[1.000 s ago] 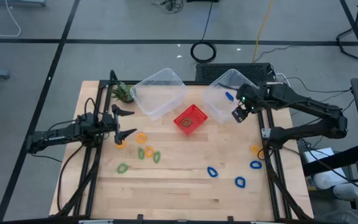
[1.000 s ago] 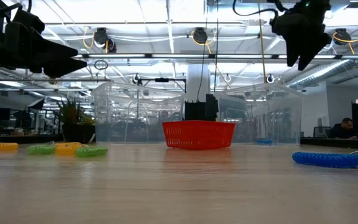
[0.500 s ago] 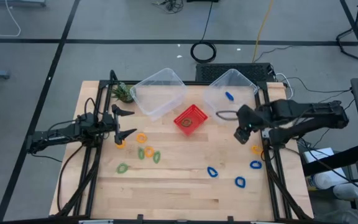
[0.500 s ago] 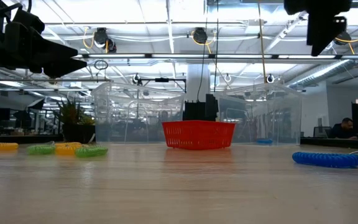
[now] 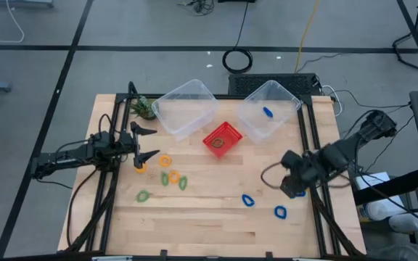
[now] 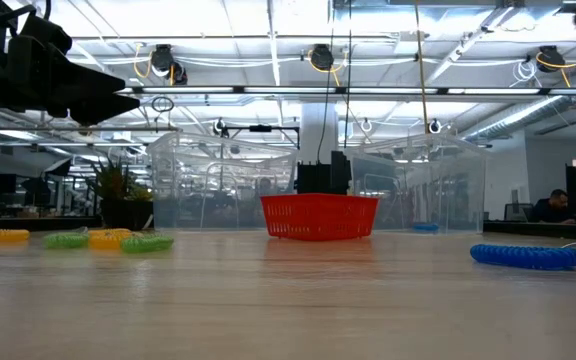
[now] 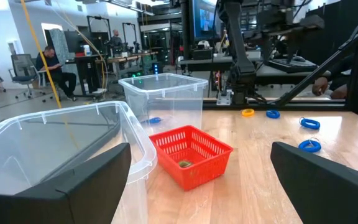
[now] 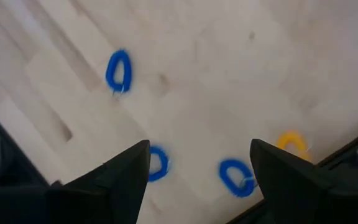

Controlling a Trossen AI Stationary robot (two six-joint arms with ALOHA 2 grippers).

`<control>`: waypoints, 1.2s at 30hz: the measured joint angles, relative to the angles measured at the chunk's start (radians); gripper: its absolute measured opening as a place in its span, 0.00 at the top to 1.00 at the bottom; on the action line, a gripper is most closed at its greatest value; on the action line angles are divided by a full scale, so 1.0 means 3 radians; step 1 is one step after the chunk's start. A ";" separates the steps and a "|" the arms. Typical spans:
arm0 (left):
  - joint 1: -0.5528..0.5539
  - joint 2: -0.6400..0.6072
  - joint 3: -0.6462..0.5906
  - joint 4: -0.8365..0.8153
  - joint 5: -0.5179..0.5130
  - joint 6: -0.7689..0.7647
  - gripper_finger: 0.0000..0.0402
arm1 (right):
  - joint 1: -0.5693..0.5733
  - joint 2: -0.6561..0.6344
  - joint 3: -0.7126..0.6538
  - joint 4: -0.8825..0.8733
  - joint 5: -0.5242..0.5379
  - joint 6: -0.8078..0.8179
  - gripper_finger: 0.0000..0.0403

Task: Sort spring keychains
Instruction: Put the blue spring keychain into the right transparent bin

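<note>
With its fingers spread, the right pincer at the frame's lower right should centre over one blue keychain before dropping.

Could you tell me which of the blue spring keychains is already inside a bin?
The blue keychain lying in the right-hand clear bin is the only one inside a bin. The other blue keychains lie loose on the table near the right gripper.

- The left hand hovers over the desk's left side, fingers spread wide apart.
- The right hand hangs above the desk's right edge, arm folded, fingers parted.
</note>
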 joint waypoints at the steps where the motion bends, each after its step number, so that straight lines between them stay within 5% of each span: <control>1: 0.0000 -0.0001 0.0000 0.0000 0.0000 0.0000 0.02 | 0.0094 0.0038 0.0000 0.0001 0.0000 0.0110 0.34; 17: 0.0000 -0.0001 0.0000 0.0000 0.0000 0.0000 0.02 | 0.1057 0.0668 0.0000 0.0308 -0.0245 0.1470 0.34; 30: 0.0000 -0.0001 0.0000 0.0001 0.0000 0.0000 0.02 | 0.1063 0.1241 -0.0009 0.0410 -0.0221 0.1117 0.34; 36: 0.0000 0.0000 0.0000 0.0000 0.0000 0.0000 0.02 | 0.1001 0.1274 -0.0391 0.0774 -0.0224 0.0959 0.34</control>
